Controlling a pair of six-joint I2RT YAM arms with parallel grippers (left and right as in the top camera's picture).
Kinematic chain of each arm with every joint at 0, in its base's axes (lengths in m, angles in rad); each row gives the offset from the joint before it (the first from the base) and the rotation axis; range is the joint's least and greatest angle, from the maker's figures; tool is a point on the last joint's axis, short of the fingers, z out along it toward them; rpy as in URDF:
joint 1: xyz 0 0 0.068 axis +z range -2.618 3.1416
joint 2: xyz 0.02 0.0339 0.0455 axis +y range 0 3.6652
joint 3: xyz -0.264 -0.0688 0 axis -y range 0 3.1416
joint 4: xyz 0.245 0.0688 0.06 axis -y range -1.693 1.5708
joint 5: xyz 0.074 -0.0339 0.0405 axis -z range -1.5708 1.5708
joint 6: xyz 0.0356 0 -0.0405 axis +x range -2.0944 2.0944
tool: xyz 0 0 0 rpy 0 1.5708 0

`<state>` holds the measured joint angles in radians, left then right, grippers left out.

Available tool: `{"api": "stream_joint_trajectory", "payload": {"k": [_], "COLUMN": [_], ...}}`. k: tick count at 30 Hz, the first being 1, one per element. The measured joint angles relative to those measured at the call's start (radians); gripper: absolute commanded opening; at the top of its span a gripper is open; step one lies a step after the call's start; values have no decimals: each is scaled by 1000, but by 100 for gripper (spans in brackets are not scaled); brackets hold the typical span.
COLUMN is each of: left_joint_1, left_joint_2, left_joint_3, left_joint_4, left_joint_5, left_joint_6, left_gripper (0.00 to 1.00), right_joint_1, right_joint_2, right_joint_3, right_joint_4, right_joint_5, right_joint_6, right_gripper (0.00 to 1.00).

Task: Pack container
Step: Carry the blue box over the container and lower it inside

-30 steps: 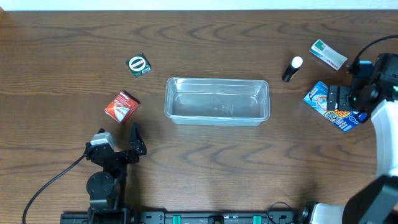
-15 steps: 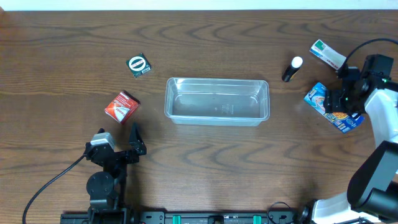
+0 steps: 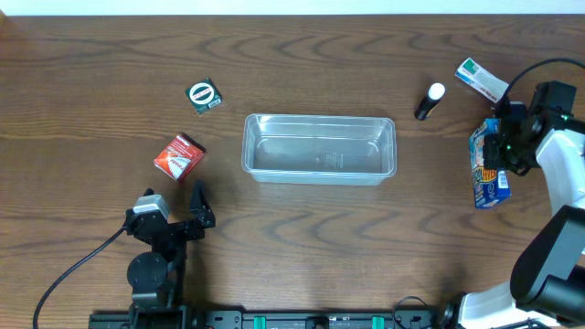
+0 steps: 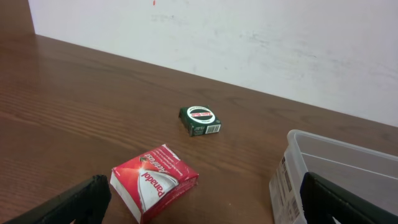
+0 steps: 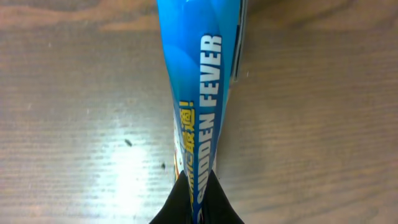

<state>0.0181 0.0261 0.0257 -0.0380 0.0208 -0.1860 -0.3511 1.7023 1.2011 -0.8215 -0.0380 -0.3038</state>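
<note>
right gripper (image 3: 504,146), clamped on the blue packet (image 3: 485,169), now holds it tipped on edge just beside itself, no longer flat; left gripper (image 4: 199,208) stays wide.

We saw open table (image 3: 311,228) before the container (image 3: 320,177); a black tube (image 3: 429,101) guarded its far right corner, a red box (image 3: 179,155) its left end.

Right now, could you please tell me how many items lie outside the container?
5. Left of the container: a green box and a red box. Right of it: a black tube, a white-green box, and a blue packet pinched in the right gripper. None seem hidden.
</note>
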Motion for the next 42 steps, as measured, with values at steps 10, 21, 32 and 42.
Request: {"api": "stream_joint_trajectory", "payload": {"k": [10,21,32,42], "left_joint_1": [0,0,0,0], "left_joint_2": [0,0,0,0], "left_joint_3": [0,0,0,0], "left_joint_4": [0,0,0,0], "left_joint_5": [0,0,0,0], "left_joint_6": [0,0,0,0], "left_gripper": [98,98,98,98], "right_joint_1": [60,539,717,723], "right_joint_2": [-248,-454,-196,-49], "right_joint_3": [212,302,293,290], "right_joint_4": [-203,-127,-77,-67], "right_joint_5": [-41,-249,-162,-154], "right_joint_6": [-70,-504,-667,-700], "right_gripper": [1,1,1,1]}}
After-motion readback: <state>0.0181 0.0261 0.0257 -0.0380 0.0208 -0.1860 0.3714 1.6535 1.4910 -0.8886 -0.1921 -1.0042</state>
